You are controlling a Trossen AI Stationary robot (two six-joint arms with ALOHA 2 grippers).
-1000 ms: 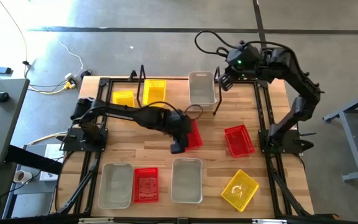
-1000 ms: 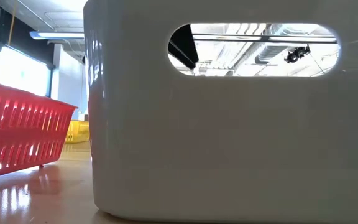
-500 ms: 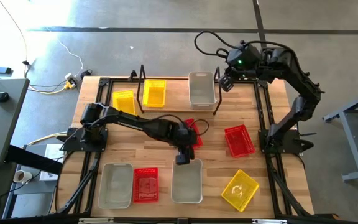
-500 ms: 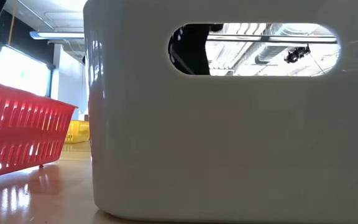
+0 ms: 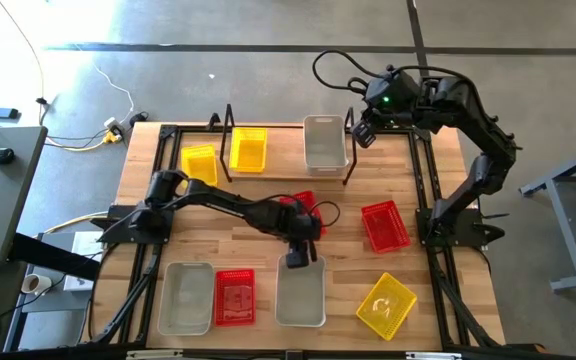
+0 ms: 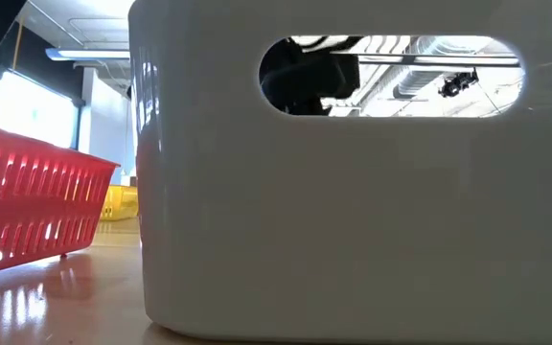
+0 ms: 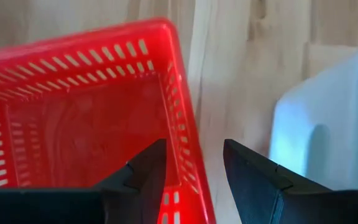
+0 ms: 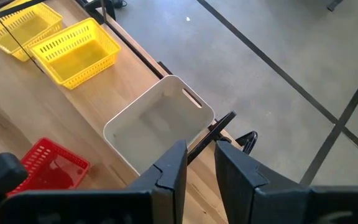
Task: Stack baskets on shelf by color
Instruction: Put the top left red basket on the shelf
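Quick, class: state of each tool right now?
Left tool: open around the wall of a red basket, gripping nothing yet.
Right tool: partly open, empty, above the white basket on the shelf.

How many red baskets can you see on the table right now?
3: one at the front between two grey baskets, one right of centre, and one mid-table, partly hidden under the left gripper. None on the shelf.

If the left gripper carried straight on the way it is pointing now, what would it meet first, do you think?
Most likely the red basket: the left gripper stands open with that basket's near side wall between its fingers, the grey-white basket just beside. Depth is hard to judge.
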